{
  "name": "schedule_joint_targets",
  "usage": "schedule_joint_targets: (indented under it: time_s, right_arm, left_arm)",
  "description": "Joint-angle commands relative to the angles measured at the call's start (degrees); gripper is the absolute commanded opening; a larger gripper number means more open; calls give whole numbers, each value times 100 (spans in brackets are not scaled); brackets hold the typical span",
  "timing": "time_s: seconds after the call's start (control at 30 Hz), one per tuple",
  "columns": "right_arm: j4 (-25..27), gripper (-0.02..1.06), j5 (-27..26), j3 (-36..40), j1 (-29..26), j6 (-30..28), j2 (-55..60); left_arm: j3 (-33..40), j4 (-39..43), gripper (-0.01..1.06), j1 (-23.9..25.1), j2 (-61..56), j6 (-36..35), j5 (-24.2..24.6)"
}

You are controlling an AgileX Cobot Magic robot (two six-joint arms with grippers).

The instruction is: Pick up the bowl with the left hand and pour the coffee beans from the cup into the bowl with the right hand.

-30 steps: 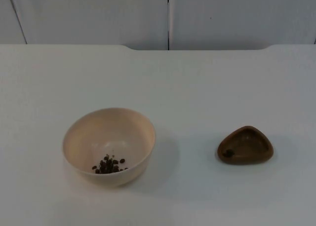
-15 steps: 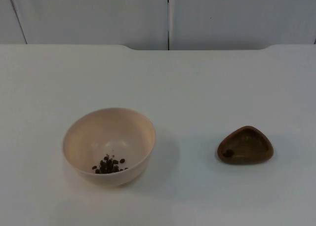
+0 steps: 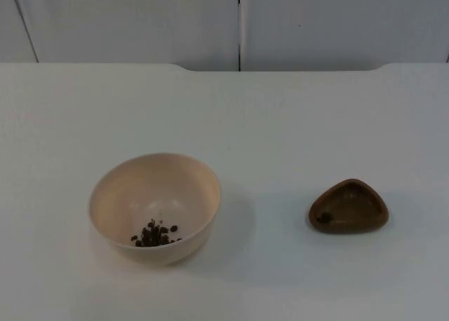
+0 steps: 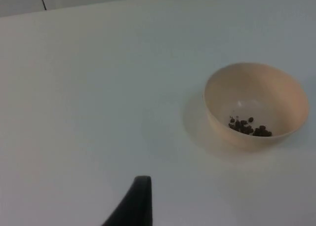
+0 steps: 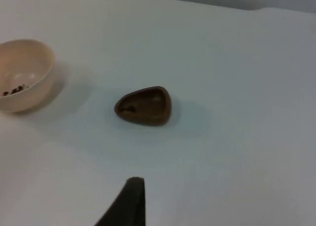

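Sitting nearest the tabletop's [image 3: 295,118] front edge, toward its left side, a cream bowl [image 3: 154,205] is resting upright with a small heap of dark coffee beans [image 3: 154,234] gathered low against its inner wall on the front side. From the left wrist view the same bowl [image 4: 256,103] is standing well apart from the left claw's fingertip [image 4: 134,202], with the beans [image 4: 248,127] lying in its bottom. How far the left claw is open cannot be told, as one black fingertip alone is showing, and it is holding nothing that can be seen.

Lying a little farther back and toward the right side of the tabletop, a small brown cup [image 3: 349,207] with a rounded three-cornered rim is standing well apart from the bowl, its opening facing up. A dark speck, perhaps a single bean, is sitting inside it near its left corner. In the right wrist view the cup [image 5: 144,105] is resting on the bare white surface with the bowl [image 5: 23,74] off to one side of it, and the right claw's fingertip [image 5: 127,204] is hanging clear of both; its opening cannot be judged either.

Running along the far edge of the tabletop, the grey partition wall [image 3: 140,23] is closing off the scene.
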Motion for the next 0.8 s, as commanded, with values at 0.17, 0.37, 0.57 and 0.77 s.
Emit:
schedule_joint_targets:
  time_s: [0.17, 0.37, 0.57, 0.77]
  right_arm:
    - [-1, 105, -50, 9, -788, 5, -16]
    - [-1, 105, -62, -1, -1193, 5, -16]
    - [-1, 105, -62, -1, -1413, 5, -16]
    - [-1, 105, -62, -1, -1420, 5, -16]
  left_arm:
    - [18, 22, 105, 20, -38, -32, -42]
    - [18, 22, 105, 20, -38, -32, -42]
    - [18, 22, 105, 20, -38, -32, -42]
    - [18, 22, 105, 325, -38, -32, -42]
